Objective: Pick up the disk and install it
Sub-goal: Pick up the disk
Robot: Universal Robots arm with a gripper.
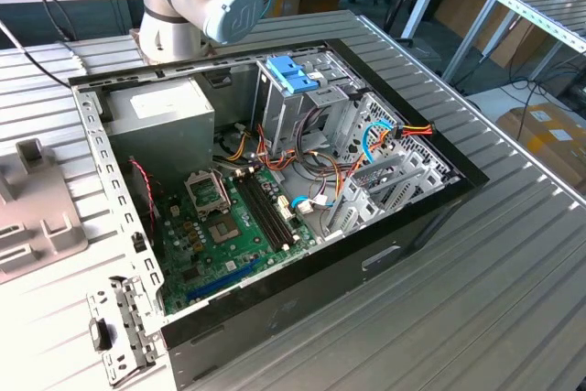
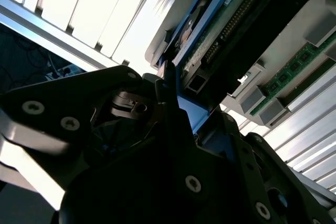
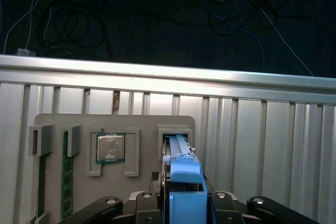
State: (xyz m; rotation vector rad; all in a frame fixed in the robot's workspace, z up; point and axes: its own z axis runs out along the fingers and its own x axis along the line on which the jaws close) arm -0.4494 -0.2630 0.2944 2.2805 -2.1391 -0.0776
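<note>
The gripper [image 3: 185,199] has its jaws clamped on the disk [image 3: 181,171], which stands edge-on with its far end at a slot in the grey tray [image 3: 142,124]. To my eye the pick-up is barely begun. The open computer case [image 1: 320,304] sits waiting, with the disk not installed yet.

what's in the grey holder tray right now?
In the first wrist view: a processor chip, a green memory stick and the disk edge-on at its slot. Part of the tray and the disk's seating are hidden by the gripper.
</note>
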